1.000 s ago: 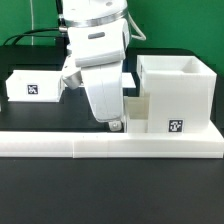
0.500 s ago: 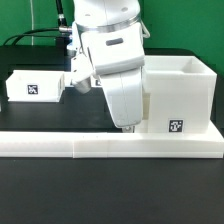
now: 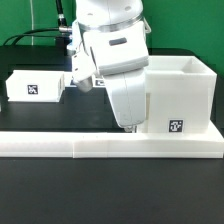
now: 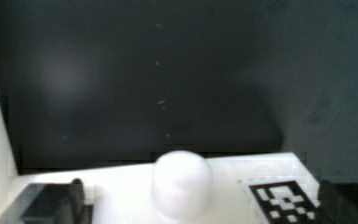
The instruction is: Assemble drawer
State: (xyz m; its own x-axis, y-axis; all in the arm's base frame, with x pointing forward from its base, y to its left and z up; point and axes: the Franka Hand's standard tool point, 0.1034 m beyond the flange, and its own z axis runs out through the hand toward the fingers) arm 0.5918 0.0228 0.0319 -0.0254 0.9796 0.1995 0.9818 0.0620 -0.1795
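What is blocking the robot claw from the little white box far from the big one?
Nothing visible. Only black table and a low white tagged object lie between the gripper and the small tray at the exterior view's left.

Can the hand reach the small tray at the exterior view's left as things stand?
Probably yes: the small tray stands alone with nothing over it, and the hand is low beside the tall shell.
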